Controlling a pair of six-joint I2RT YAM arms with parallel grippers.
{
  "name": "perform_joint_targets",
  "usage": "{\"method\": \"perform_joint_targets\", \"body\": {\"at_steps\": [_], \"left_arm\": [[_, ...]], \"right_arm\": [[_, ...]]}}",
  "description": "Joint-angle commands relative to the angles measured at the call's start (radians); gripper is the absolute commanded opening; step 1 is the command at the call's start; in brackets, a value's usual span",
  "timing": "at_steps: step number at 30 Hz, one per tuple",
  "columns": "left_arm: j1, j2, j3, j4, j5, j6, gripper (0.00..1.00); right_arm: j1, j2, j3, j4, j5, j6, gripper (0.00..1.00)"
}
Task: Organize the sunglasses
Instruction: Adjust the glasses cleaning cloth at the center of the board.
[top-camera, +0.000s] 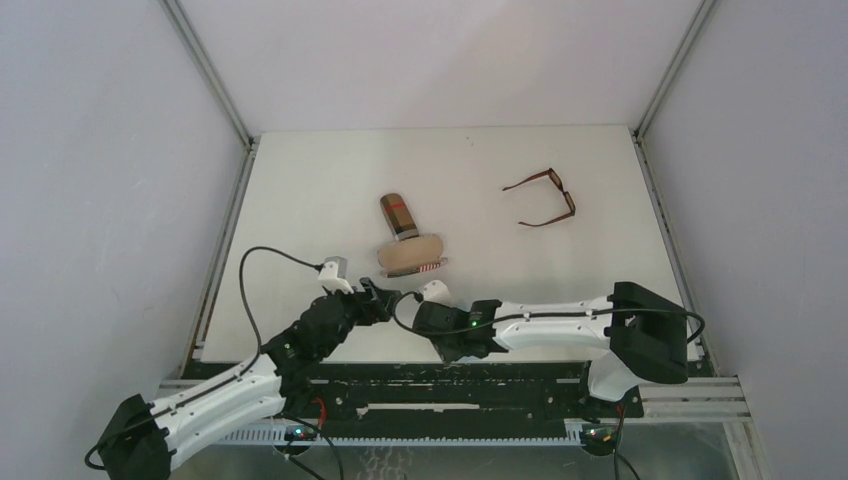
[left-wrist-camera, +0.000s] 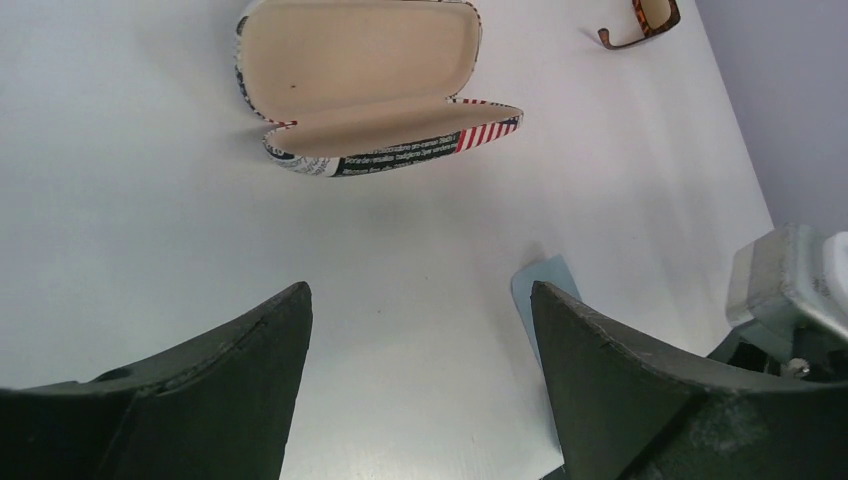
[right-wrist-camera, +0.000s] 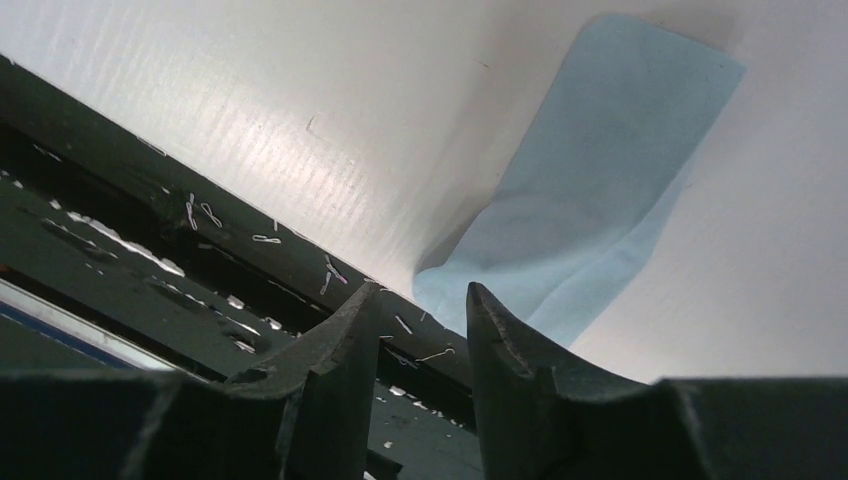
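Right pincer (right-wrist-camera: 422, 296): hanging over the desk's (right-wrist-camera: 250, 120) near edge at 6 o'clock, with its jaws standing slightly parted. It is gripping nothing that is showing, and the dark rail (right-wrist-camera: 150, 250) is showing through the gap.
Light blue cloth (right-wrist-camera: 590, 190): lying just beyond those fingertips, with its near corner reaching the desk edge.
Left pincer (left-wrist-camera: 420, 300): released, with its jaws spread wide and holding nothing, and facing 12 o'clock toward the open case.
Flag-print case (left-wrist-camera: 400, 160): lying open at mid-desk, its tan lining showing and nothing sitting inside.
Brown case (top-camera: 398, 215): lying right behind the flag-print case at 12 o'clock. Whether it is holding anything cannot be told.
Dark brown sunglasses (top-camera: 545, 198): lying loose on the desk at 2 o'clock from the open case and well apart from it, with the temple arms spread out.
Other pairs: none showing in any view.
Progress: looking early, since the visible pair is not yet cased and neither pincer is near it.
Remaining, as a judgement: reaching to 2 o'clock, folding the temples, laying the pair into the open case and shutting the lid.
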Motion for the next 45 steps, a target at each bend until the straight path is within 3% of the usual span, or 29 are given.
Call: {"method": "perform_joint_targets", "body": {"at_steps": [1, 9, 19, 21, 25, 29, 35, 43, 45], "left_arm": [[0.007, -0.074, -0.038, -0.006, -0.057, -0.045, 0.85], [0.007, -0.128, -0.051, -0.051, -0.077, -0.049, 0.85], [0.007, -0.119, -0.057, -0.033, -0.072, -0.049, 0.85], [0.007, -0.112, -0.057, -0.025, -0.07, -0.049, 0.85], [0.008, -0.101, -0.056, -0.015, -0.065, -0.047, 0.85], [0.008, -0.096, -0.056, -0.008, -0.057, -0.044, 0.85], [0.008, -0.089, -0.054, 0.022, -0.019, -0.021, 0.85], [0.008, 0.034, -0.037, 0.156, 0.086, 0.022, 1.0], [0.008, 0.09, -0.018, 0.194, 0.113, 0.041, 1.0]], "right_arm": [[0.036, 0.011, 0.06, -0.05, 0.091, 0.142, 0.37], [0.085, 0.105, 0.136, -0.171, 0.193, 0.267, 0.35], [0.107, 0.194, 0.195, -0.225, 0.207, 0.279, 0.33], [0.107, 0.201, 0.199, -0.237, 0.215, 0.281, 0.29], [0.109, 0.201, 0.2, -0.253, 0.233, 0.288, 0.1], [0.113, 0.18, 0.2, -0.261, 0.249, 0.288, 0.0], [0.104, 0.111, 0.189, -0.278, 0.286, 0.264, 0.0], [0.016, -0.067, 0.056, -0.155, 0.208, 0.166, 0.0], [-0.018, -0.106, 0.017, -0.13, 0.18, 0.143, 0.0]]}}
